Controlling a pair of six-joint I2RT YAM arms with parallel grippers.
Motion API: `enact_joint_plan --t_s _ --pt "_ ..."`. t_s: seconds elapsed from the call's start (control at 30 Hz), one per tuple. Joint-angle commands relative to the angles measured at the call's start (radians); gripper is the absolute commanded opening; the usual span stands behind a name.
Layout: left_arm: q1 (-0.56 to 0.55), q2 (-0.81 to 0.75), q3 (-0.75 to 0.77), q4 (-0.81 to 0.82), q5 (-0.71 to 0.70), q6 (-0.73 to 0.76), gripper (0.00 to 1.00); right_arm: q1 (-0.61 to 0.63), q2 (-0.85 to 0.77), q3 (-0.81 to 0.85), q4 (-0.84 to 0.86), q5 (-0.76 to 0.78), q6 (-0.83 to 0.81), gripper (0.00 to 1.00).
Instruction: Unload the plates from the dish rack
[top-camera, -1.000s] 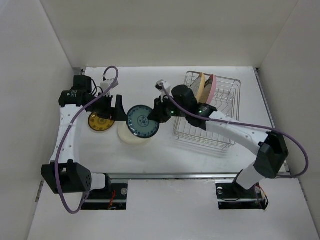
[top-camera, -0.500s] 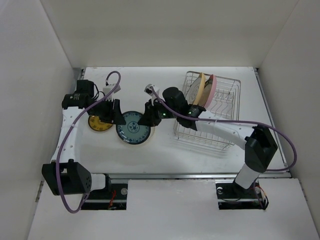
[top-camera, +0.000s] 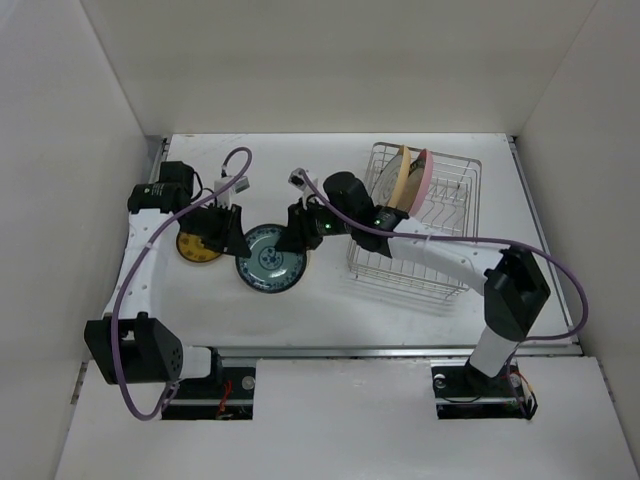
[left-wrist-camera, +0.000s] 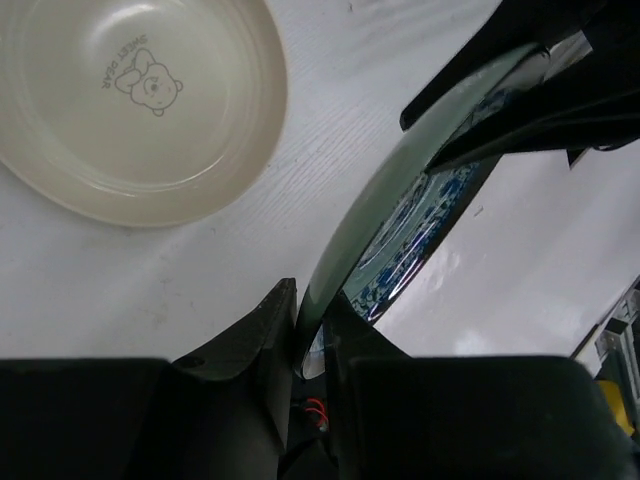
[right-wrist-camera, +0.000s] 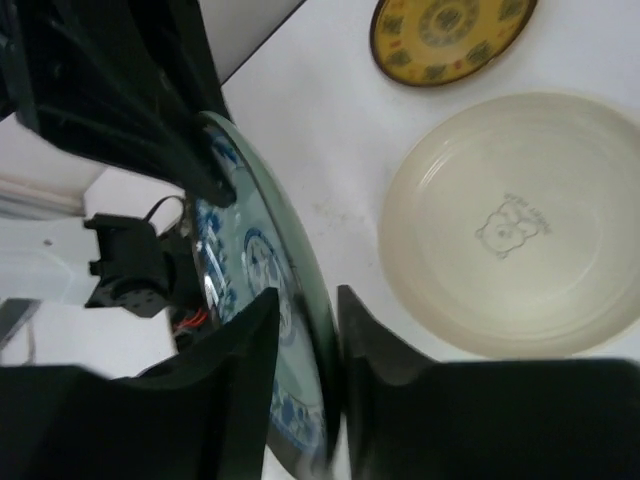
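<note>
Above the round cream plate (left-wrist-camera: 140, 110), your L gripper (left-wrist-camera: 310, 340) clamps the teal patterned plate (left-wrist-camera: 420, 210) for handover; R gripper's (right-wrist-camera: 305, 340) hold unclear.

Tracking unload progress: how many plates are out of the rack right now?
3. The teal plate is in the left gripper, the cream plate flat on the table beside it, the yellow patterned plate further left. Another could hide under the teal plate.
</note>
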Motion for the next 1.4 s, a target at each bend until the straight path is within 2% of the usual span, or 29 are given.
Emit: enact_joint_plan --t_s 0.0,0.03,0.07,0.1,0.3,0.43,0.47,0.6,0.7,0.93,1.0,1.13,1.17,1.3,1.37 --pt "-0.007 -0.025 0.032 0.025 -0.057 -0.110 0.00 0.029 0.006 0.118 0.079 0.074 0.004 0.38" --pt "-0.007 -0.034 0.032 0.038 -0.071 -0.110 0.00 0.029 0.006 0.127 0.063 0.094 0.004 0.43" --pt "-0.007 -0.034 0.042 0.048 -0.085 -0.142 0.00 0.029 0.006 0.127 0.040 0.115 0.004 0.54" --pt "0.005 -0.034 0.043 0.048 -0.112 -0.158 0.00 0.029 -0.003 0.127 0.039 0.167 0.004 0.59" --pt "0.129 0.040 0.072 0.117 -0.198 -0.248 0.00 -0.002 -0.117 0.078 0.029 0.336 0.055 0.78" --pt "0.280 0.123 0.072 0.194 -0.256 -0.372 0.00 -0.011 -0.206 0.047 -0.020 0.442 0.055 0.80" --pt "0.348 0.165 0.063 0.215 -0.266 -0.435 0.00 -0.011 -0.220 0.028 -0.030 0.455 0.055 0.80" --pt "0.491 0.291 0.062 0.321 -0.266 -0.541 0.00 -0.011 -0.290 -0.026 -0.030 0.465 0.055 0.80" --pt "0.519 0.380 0.070 0.377 -0.178 -0.541 0.00 -0.011 -0.332 -0.064 -0.030 0.465 0.046 0.80" --pt "0.519 0.540 0.110 0.386 -0.169 -0.557 0.00 -0.011 -0.364 -0.091 -0.048 0.465 0.018 0.80" --pt "0.519 0.584 0.119 0.323 -0.160 -0.526 0.00 -0.011 -0.375 -0.100 -0.048 0.476 0.018 0.80" --pt "0.519 0.615 0.130 0.291 -0.171 -0.506 0.21 -0.011 -0.385 -0.100 -0.048 0.476 0.009 0.80" --pt "0.519 0.626 0.130 0.291 -0.171 -0.492 0.33 -0.011 -0.385 -0.100 -0.048 0.476 0.009 0.80" --pt "0.519 0.637 0.130 0.236 -0.181 -0.442 0.49 -0.011 -0.404 -0.100 -0.057 0.476 0.009 0.80" --pt "0.519 0.637 0.130 0.223 -0.221 -0.431 0.50 -0.011 -0.404 -0.100 -0.057 0.476 0.009 0.80"
